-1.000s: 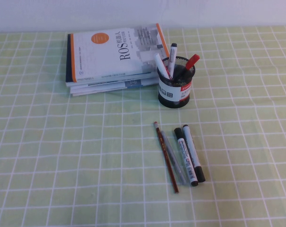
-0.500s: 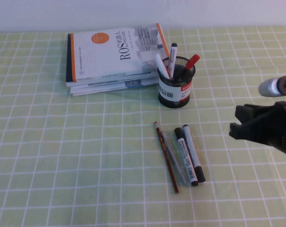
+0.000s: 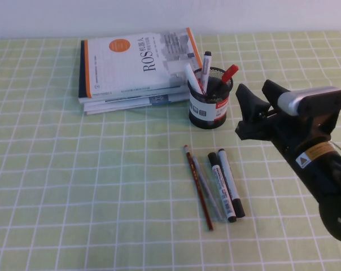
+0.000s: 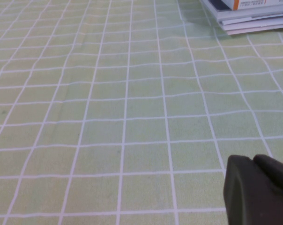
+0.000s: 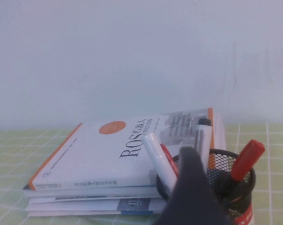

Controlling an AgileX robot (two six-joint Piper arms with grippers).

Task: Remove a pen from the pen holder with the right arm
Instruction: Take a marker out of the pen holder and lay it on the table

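While the right gripper (image 3: pixel 259 99) hangs mid-approach, jaws apart, beside the black mesh pen holder (image 3: pixel 209 108), straddling the red-capped pen (image 3: pixel 229 72) likely comes next; the left gripper (image 4: pixel 257 190), state unreadable, hovers over green checked cloth (image 4: pixel 132 117).

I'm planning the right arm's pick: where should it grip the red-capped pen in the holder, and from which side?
I'd grip the red-capped pen on its cap, which leans out over the right rim of the pen holder, clear of the other pens. Come from above and the right, where the open right gripper hovers. The left gripper is over bare cloth, uninvolved.
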